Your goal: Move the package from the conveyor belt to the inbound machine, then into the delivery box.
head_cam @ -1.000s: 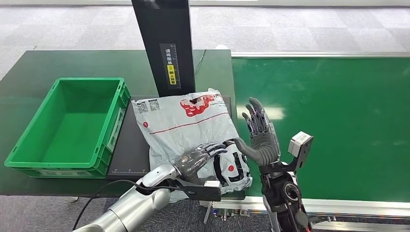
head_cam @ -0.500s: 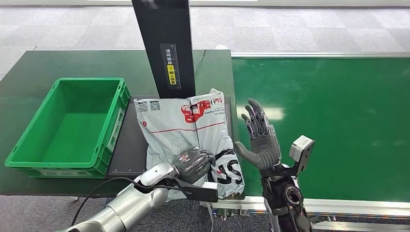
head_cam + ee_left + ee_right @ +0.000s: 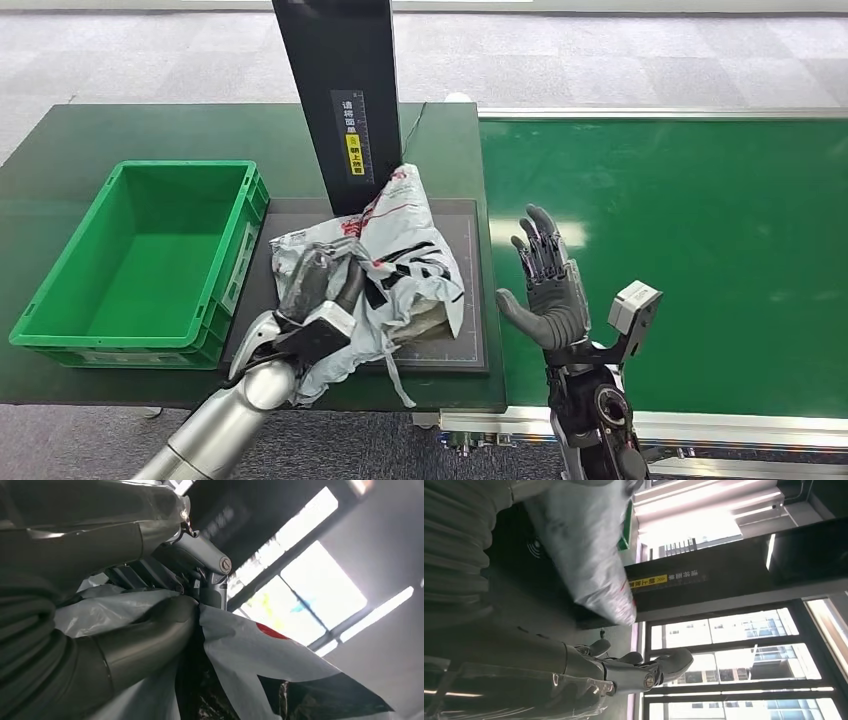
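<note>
The package (image 3: 400,265) is a crumpled grey-white plastic mailer with red and black print, raised off the black pad of the inbound machine (image 3: 470,290) with its far end tipped up against the black post (image 3: 340,90). My left hand (image 3: 318,285) grips its near left part and lifts it; up close its fingers (image 3: 165,570) close around the plastic package (image 3: 250,655). My right hand (image 3: 545,285) stands open and upright over the conveyor belt (image 3: 690,250), a little right of the pad, holding nothing. The right wrist view has the package (image 3: 584,550) hanging beside the post.
The green delivery box (image 3: 140,260) sits on the dark table left of the pad, with nothing inside. The scanner post rises just behind the package. The conveyor's metal rail (image 3: 700,425) runs along the near side.
My left hand closed on the package's near part and swung it up and leftward toward the box; the bag went from lying flat to bunched and raised. The right hand stayed open, barely moving.
</note>
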{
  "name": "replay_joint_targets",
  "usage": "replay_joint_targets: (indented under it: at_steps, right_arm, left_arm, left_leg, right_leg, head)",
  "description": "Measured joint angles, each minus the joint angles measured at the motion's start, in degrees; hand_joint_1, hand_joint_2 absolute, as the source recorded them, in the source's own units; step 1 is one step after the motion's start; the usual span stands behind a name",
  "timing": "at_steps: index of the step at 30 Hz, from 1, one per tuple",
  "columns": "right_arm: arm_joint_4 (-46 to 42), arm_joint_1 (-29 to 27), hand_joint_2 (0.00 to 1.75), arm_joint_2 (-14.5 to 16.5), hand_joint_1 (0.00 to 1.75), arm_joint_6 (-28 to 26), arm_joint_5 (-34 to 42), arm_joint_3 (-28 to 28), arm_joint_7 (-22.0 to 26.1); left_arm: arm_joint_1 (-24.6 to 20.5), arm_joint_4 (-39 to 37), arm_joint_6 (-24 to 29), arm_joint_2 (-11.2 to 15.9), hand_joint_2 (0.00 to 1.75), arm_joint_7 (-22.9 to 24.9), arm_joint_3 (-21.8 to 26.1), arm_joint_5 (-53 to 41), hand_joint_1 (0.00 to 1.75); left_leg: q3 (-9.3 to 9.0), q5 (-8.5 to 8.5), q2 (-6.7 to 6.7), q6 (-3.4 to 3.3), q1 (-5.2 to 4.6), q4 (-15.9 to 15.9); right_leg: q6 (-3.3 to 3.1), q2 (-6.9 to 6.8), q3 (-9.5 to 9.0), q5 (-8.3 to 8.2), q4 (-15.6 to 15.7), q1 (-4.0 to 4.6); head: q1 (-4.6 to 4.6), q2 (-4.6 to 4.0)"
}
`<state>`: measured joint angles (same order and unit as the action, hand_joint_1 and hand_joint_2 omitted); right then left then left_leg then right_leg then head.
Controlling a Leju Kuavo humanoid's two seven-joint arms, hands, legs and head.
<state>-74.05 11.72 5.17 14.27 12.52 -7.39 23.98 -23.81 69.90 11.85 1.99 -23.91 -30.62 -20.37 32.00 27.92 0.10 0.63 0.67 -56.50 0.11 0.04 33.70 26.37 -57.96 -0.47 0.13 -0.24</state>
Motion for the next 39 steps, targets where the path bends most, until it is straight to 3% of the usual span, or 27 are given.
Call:
replay_joint_targets:
  at_steps: [7,13,19,24,29,39]
  right_arm:
    - [-1.0,-1.9,1.75,-0.9,0.00,-1.4,1.1,0.2,-0.2]
    - [-3.2,-5.9,1.75,-0.7,0.00,-1.7,0.3,0.8,0.2]
    - [-3.9,-7.2,1.75,0.0,0.00,-1.6,-0.7,1.5,0.2]
    - [-4.2,-7.3,1.75,0.5,0.00,-1.3,-1.1,1.7,0.2]
    - [-4.5,-7.3,1.75,0.9,0.00,-0.7,-1.1,1.8,-0.1]
    - [-4.7,-7.0,1.75,1.5,0.00,0.4,-0.3,2.1,-1.2]
  left_arm:
    - [9.3,19.5,3.5,1.8,1.75,-6.4,11.6,8.9,1.75]
    - [18.2,34.2,3.3,1.3,1.75,-13.1,22.7,16.7,1.75]
    - [20.8,41.3,3.5,-0.5,1.75,-14.0,33.2,20.8,1.75]
    - [19.2,41.1,5.4,-0.9,1.75,-9.8,41.0,17.4,1.75]
    - [14.7,35.7,4.1,0.2,1.75,-4.9,46.8,13.4,1.75]
    - [5.2,18.7,-0.3,4.5,1.75,2.6,50.7,8.3,1.75]
  left_leg:
    - [0.05,0.01,0.00,0.00,0.00,0.0]
    - [0.09,0.03,0.00,0.02,0.01,0.0]
    - [0.06,0.02,-0.01,0.02,0.01,0.0]
    - [-0.01,-0.01,-0.01,0.03,0.02,0.0]
    - [-0.02,-0.02,-0.02,0.04,0.03,0.0]
    - [-0.01,-0.02,-0.02,0.04,0.03,0.0]
  right_leg:
    - [0.00,0.00,0.05,0.02,0.0,0.00]
    - [0.01,0.00,0.09,0.08,0.0,0.01]
    - [0.01,-0.01,0.04,0.07,0.0,0.01]
    - [0.00,-0.01,0.00,0.06,0.0,0.02]
    - [0.00,-0.01,0.00,0.06,0.0,0.03]
    - [-0.01,-0.01,0.00,0.05,0.0,0.03]
  head:
    - [-0.01,0.00]
    - [-0.01,0.00]
    - [-0.01,0.00]
    - [0.00,0.00]
    - [0.01,0.00]
    - [0.02,0.00]
